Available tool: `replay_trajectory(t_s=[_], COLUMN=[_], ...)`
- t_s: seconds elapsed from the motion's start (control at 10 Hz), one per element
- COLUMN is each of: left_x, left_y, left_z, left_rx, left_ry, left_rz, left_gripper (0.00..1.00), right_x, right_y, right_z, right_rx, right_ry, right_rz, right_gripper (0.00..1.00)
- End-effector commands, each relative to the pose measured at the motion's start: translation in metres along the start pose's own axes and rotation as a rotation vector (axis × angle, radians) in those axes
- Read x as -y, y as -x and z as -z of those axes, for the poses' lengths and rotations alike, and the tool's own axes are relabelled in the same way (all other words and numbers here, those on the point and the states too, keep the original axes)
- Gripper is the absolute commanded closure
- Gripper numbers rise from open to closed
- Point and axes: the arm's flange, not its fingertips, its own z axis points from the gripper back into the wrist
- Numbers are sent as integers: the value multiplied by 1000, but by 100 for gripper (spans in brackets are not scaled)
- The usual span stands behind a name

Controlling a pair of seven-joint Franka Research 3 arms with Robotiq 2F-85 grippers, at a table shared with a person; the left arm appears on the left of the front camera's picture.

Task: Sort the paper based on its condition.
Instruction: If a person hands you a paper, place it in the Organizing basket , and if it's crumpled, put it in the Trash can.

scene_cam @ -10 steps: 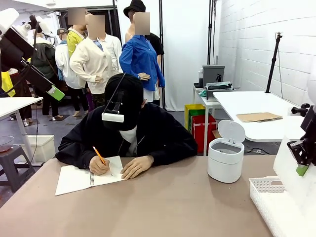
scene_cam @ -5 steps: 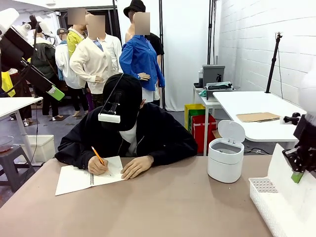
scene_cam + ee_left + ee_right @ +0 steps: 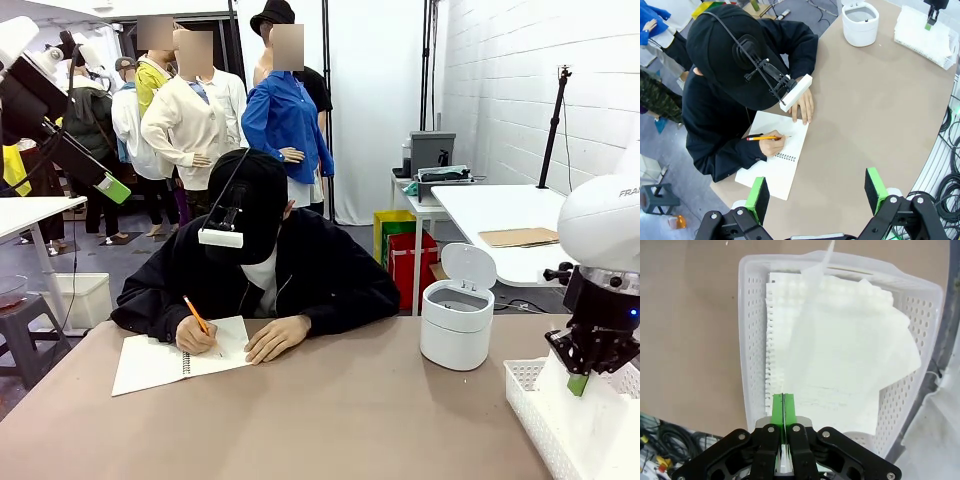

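Trouble looks likeliest at the letting-go. The paper [image 3: 840, 350] lies in a loose, skewed heap in the white basket [image 3: 746, 340] at the robot's right end of the table [image 3: 880, 100], with bent corners riding up against the basket's wall. The right hand [image 3: 783, 405] is closed, its green pads pressed flat together just above the near end of the heap. A sliver of white between its fingers suggests it pinches a sheet's edge. Released from there, so thin a sheet could curl, catch the rim and slide out, or cling to a pad and lift away with it. Pressing lower risks crumpling the sheets underneath. That arm hangs nearly straight down over the basket, fingers pointing into it. The left hand [image 3: 816, 192] is open, pads well apart, held high and looking down on the person writing in a notebook [image 3: 762, 175], well away from the basket.
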Motion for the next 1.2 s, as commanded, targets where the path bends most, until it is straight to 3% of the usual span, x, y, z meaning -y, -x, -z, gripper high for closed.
replay_trajectory(t_s=[0.0,0.3,0.4,0.6,1.1], left_x=[0,0,0,0,0], left_y=[0,0,0,0,0], left_z=[-1,-1,-1,-1,-1], left_rx=[2,2,2,2,2], left_ry=[1,1,1,1,1], left_rz=[-1,-1,-1,-1,-1], left_gripper=[0,0,0,0,0], right_x=[-3,-5,-1,-2,22], right_y=[40,43,-5,-6,3], right_z=[41,48,11,12,-4], right_rx=[22,10,-11,-13,2], right_ry=[8,15,2,3,49], right_rz=[-4,-3,-4,-5,59], right_gripper=[100,100,100,100,10])
